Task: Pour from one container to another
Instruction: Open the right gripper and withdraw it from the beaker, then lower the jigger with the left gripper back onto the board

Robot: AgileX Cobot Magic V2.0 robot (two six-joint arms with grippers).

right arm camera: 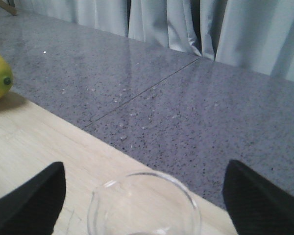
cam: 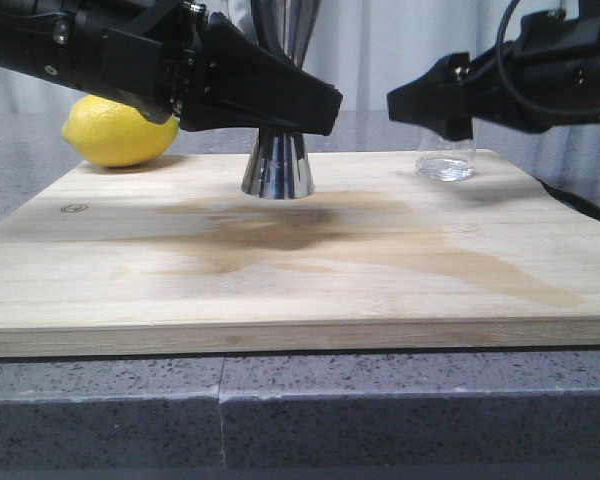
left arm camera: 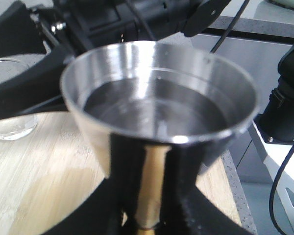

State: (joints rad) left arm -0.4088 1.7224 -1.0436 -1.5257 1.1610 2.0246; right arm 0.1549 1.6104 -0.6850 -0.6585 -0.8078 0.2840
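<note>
- Clear glass beaker [cam: 446,165] is standing upright at the far right of the pale wooden board [cam: 280,290], between the right gripper's [right arm camera: 142,196] spread, non-touching fingers [right arm camera: 29,200].
- Left gripper [cam: 280,100] is clamping the shiny steel hourglass jigger [cam: 278,165], which is holding liquid.
- Yellow lemon [cam: 120,131] is sitting far left.

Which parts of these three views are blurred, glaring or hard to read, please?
Front view: the beaker is faint against the grey table top and pale board, and the dark left gripper hides the jigger's waist. Left wrist view: the jigger's rim is soft, with bright glints. Right wrist view: the beaker's rim is barely visible.
</note>
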